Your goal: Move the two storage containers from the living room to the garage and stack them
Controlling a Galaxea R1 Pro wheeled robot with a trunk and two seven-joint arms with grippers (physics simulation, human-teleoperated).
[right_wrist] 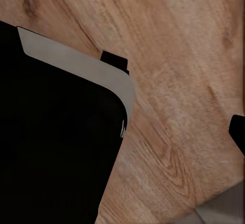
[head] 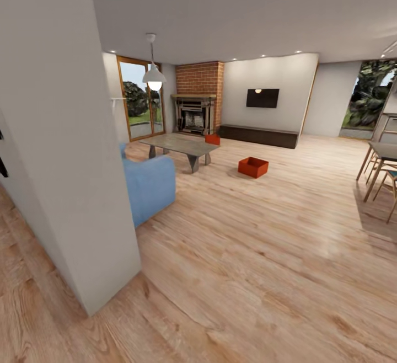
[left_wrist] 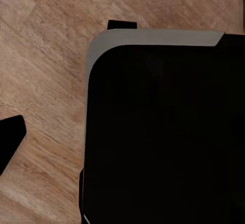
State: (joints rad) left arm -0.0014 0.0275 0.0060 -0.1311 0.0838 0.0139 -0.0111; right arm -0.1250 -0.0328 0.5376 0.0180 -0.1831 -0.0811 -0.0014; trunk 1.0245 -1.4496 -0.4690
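Observation:
I am looking into the living room across its light wood plank flooring (head: 264, 252). One orange-red topless storage container (head: 253, 166) sits on the planks in the open middle of the room, right of the coffee table. The other storage container (head: 212, 139) is farther back, by the far right end of that table; whether it rests on the table or on the floor behind it I cannot tell. Both are several metres ahead of me. The left wrist view shows my black, grey-edged base (left_wrist: 163, 132) over the planks, and so does the right wrist view (right_wrist: 56, 142).
A white wall corner (head: 66, 159) stands close on my left, with a light blue sofa (head: 149, 183) behind it. The grey coffee table (head: 179, 145), brick fireplace (head: 198, 106), wall TV (head: 262, 98) and long dark bench (head: 259, 135) lie ahead. A dining table and chairs (head: 383, 172) are at right.

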